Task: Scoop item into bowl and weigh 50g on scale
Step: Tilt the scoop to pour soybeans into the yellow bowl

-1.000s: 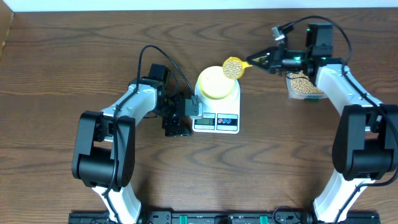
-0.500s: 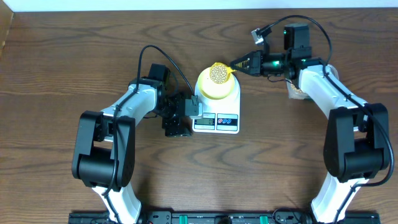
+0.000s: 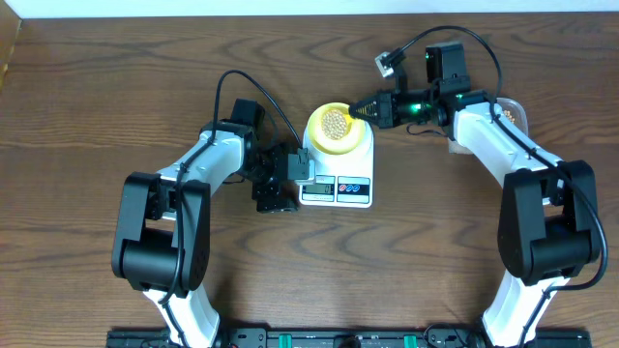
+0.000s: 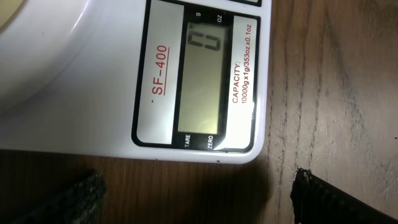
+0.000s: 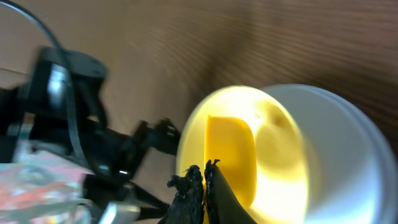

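Observation:
The white scale [image 3: 358,166] stands mid-table with the pale yellow-green bowl [image 3: 340,142] on its platform. My right gripper [image 3: 371,109] is shut on the handle of a yellow scoop [image 3: 350,113], which hangs over the bowl with a heap of tan beans [image 3: 335,121] in it. From the right wrist, the fingertips [image 5: 194,179] pinch the scoop [image 5: 230,155] above the bowl [image 5: 286,143]; no beans show there. My left gripper [image 3: 288,180] stands open beside the scale's display end. Its wrist view shows the display [image 4: 208,81] between wide-apart fingers [image 4: 78,196].
A clear plastic tub [image 3: 513,109] sits at the back right, mostly hidden behind my right arm. The table's far edge runs just behind the arms. Bare wood lies in front of the scale.
My right gripper has carried the bean-filled scoop leftward from the bowl's back right edge to over the bowl. The left arm has not moved.

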